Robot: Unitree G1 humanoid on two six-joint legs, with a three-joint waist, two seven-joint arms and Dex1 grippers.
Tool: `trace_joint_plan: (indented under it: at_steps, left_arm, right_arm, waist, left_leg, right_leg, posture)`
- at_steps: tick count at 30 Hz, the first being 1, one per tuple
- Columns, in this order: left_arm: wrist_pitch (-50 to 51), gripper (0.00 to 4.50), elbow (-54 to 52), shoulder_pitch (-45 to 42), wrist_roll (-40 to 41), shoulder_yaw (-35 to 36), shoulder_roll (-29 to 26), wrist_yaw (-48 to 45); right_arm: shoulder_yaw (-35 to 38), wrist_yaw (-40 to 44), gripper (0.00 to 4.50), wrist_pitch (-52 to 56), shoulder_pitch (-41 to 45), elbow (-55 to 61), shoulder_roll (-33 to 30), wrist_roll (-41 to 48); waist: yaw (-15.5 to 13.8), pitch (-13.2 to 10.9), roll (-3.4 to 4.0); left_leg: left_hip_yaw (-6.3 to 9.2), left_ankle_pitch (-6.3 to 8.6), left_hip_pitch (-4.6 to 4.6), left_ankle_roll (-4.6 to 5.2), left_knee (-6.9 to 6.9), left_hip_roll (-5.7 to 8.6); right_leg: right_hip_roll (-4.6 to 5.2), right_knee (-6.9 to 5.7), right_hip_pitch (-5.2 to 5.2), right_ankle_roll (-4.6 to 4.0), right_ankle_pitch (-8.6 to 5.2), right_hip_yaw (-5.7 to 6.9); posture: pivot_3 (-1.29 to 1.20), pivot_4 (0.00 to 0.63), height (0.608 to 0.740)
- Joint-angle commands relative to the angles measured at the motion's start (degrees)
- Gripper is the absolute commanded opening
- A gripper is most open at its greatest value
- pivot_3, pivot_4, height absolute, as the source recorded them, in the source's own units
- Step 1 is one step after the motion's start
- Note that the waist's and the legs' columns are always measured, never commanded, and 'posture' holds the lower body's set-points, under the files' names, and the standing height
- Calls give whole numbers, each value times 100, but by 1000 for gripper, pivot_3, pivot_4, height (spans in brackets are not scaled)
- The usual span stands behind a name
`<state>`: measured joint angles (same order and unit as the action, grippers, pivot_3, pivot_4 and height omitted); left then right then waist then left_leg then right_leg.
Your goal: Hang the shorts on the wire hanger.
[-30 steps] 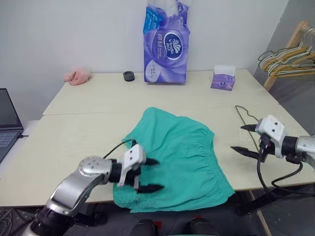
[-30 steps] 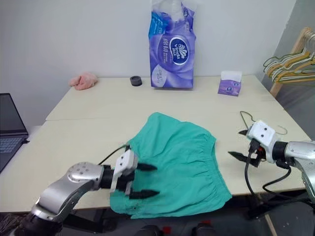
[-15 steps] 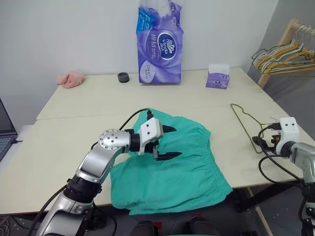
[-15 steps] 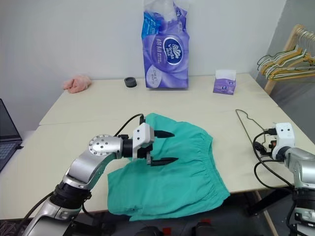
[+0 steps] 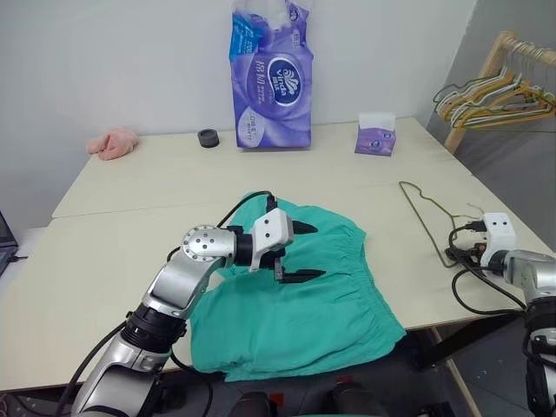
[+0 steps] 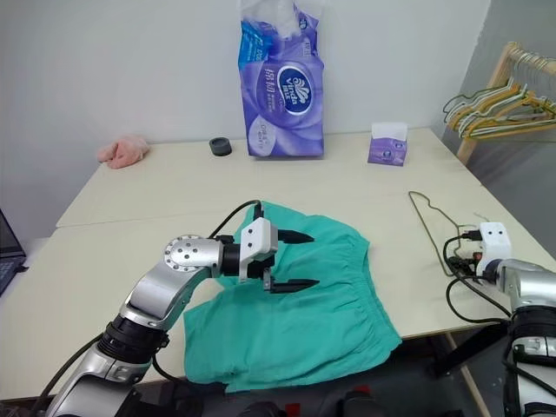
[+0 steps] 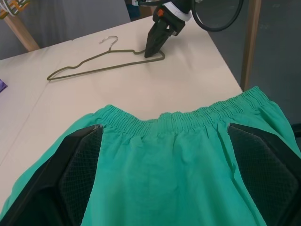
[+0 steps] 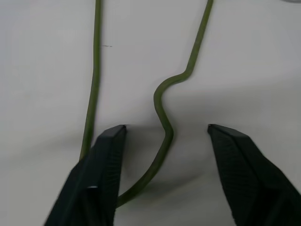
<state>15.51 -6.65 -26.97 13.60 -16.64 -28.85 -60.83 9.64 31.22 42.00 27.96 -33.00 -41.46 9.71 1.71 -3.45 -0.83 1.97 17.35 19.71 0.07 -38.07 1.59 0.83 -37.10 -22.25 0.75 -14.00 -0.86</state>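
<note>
Teal-green shorts (image 5: 300, 295) lying on the desk (image 5: 130, 217), left pincer (image 5: 300, 253) hovering over them spread wide, right pincer (image 8: 164, 136) straddling the wire hanger (image 5: 426, 213), fingers apart, not gripping.

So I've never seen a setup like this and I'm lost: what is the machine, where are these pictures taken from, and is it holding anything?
It is a humanoid robot with two arms. Two pictures come from its head, looking down over a table; the others come from cameras on each wrist. Teal-green shorts lie flat, a wire hanger beside them. The left gripper hovers open over the shorts. The right gripper straddles the hanger's corner, open, gripping nothing yet. Behind stand a purple tissue pack, a tissue box and a pink cloth.
</note>
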Motion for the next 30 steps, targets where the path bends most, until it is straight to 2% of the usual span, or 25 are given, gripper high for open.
trace_joint_plan:
  at_steps: [1, 5, 6, 11, 16, 20, 23, 30]
  left_arm:
    - [-105, 4500, -125, -59, -22, -12, 43, -9]
    - [-104, 4500, -88, -74, -14, -2, 91, 23]
    - [-107, 4500, -66, -84, -12, 8, 107, 39]
    - [-203, 4500, 283, -285, 128, 327, 381, 301]
    - [-386, 4500, 837, -495, 6, 613, 418, 566]
    - [-317, 4500, 1667, -940, 62, 1014, 181, 564]
    - [7, 4500, 2424, -1397, 150, 1257, -99, 418]
    - [898, 4500, 3441, -1954, 301, 1307, -651, -474]
  right_arm:
    - [-195, -4, 1537, 58, -96, -279, 63, -165]
    - [-228, -226, 172, -71, -153, -278, 130, -256]
    - [-144, -318, 40, -72, -140, -294, 160, -218]
    - [147, -384, 40, 166, -67, 20, 194, 13]
    - [-99, -192, 40, -167, -291, 952, 16, -154]
    - [-841, 273, 40, -933, -738, 2502, -350, -618]
    - [-1366, 509, 40, -1698, -968, 3231, -657, -1105]
    - [-2031, 743, 40, -3804, -912, 3632, -1142, -2115]
  waist:
    - [-7, 12, -19]
    - [-19, 44, -58]
    - [-19, 49, -66]
    - [-35, 61, -77]
    - [-11, 57, -49]
    - [16, 45, -12]
    - [62, 43, -8]
    - [62, 41, -9]
  left_leg:
    - [0, 0, -2, 0, 0, 0]
    - [1, 0, -7, 0, -3, 0]
    - [1, 0, -13, 0, -3, 0]
    - [1, 0, -14, 0, -7, 3]
    - [2, 1, -5, 1, -3, 3]
    - [-3, 4, 5, 6, -3, 4]
    - [-8, 4, 8, 6, -2, -2]
    - [-12, 6, 17, 8, -1, 6]
  right_leg:
    - [0, 0, 1, 0, 0, 0]
    - [1, 4, 4, 4, 3, 0]
    - [2, 5, 5, 6, 4, 0]
    - [9, 10, 8, 13, 8, 0]
    - [9, 8, -4, 13, 8, 0]
    - [10, 6, -17, 14, 8, -4]
    - [1, 2, -31, 23, 3, -7]
    - [2, 3, -42, 30, -1, -7]
  posture:
    - [-32, 29, 740]
    - [-33, 27, 740]
    - [-33, 27, 740]
    - [-38, 28, 740]
    - [-44, 30, 740]
    - [-56, 29, 740]
    - [-60, 29, 740]
    - [-61, 24, 740]
